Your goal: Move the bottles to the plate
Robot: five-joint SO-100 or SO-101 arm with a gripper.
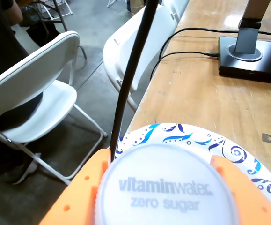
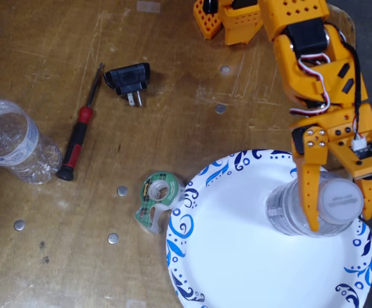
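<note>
Orange gripper: the gripper (image 2: 338,224) is standing over the right part of the plate in the fixed view, with one finger (image 2: 310,192) lying on the left side of the capped bottle and the other on its right side. It is clasping this bottle; both fingers are touching it.
Capped bottle: the clear bottle with the wide grey-white cap (image 2: 340,200) is standing upright on the plate, in its right half. In the wrist view the cap (image 1: 167,187) is filling the near bottom of the picture, showing the words "vitaminwater zero sugar", with orange fingers (image 1: 81,194) sitting on both sides of it.
Plate: the white paper plate with blue swirls (image 2: 237,256) is lying at the near right of the wooden table (image 2: 173,115). In the wrist view its rim (image 1: 182,133) is showing just beyond the cap.
Second bottle: the crinkled clear bottle (image 2: 15,144) is standing upright at the far left edge of the fixed view, well apart from the plate.
Tape dispenser: the green tape dispenser (image 2: 157,200) is sitting just beside the left rim of the plate.
Screwdriver: the red and black screwdriver (image 2: 79,135) is lying just right of the crinkled bottle.
Plug adapter: the black plug adapter (image 2: 129,80) is resting near the screwdriver tip.
Chairs: white folding chairs (image 1: 37,89) are standing beside the table in the wrist view.
</note>
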